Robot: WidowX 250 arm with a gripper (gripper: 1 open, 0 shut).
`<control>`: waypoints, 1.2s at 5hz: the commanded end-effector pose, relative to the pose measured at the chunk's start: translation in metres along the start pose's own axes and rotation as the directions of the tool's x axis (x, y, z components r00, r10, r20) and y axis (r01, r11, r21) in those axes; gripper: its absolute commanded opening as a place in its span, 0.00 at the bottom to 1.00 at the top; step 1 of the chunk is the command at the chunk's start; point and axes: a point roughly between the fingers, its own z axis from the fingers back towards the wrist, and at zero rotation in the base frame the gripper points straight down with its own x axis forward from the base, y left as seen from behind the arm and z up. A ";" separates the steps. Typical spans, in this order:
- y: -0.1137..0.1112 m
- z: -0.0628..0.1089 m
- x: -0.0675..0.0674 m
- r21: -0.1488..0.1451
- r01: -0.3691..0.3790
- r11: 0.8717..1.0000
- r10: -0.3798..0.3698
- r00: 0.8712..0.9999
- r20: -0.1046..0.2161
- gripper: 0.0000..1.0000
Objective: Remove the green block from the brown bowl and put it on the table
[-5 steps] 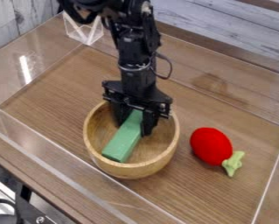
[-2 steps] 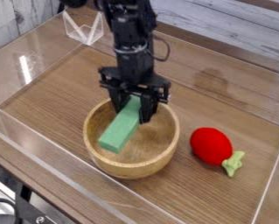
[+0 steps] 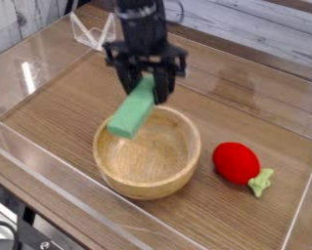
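Observation:
My gripper [image 3: 147, 90] points straight down and is shut on the upper end of the green block [image 3: 132, 109]. The block hangs tilted, its lower end over the back-left rim of the brown bowl [image 3: 148, 149], clear of the bowl's floor. The bowl stands at the front middle of the wood-grain table [image 3: 66, 98], and nothing shows inside it.
A round red toy fruit [image 3: 238, 162] with a green stem lies on the table just right of the bowl. Clear acrylic walls [image 3: 41, 59] line the table's edges. The arm's dark column rises behind the bowl toward the top of the view.
The gripper has risen with the green block held in it. The block's lower end has left the inside of the bowl and now hangs above its rim. The bowl and the red fruit stayed put.

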 end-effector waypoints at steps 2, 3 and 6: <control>0.005 0.036 0.014 0.002 0.083 0.997 -0.083 0.994 0.077 0.00; 0.007 0.031 0.019 0.000 0.099 0.995 -0.098 0.992 0.083 0.00; 0.015 0.025 0.029 0.000 0.111 0.994 -0.110 0.988 0.106 0.00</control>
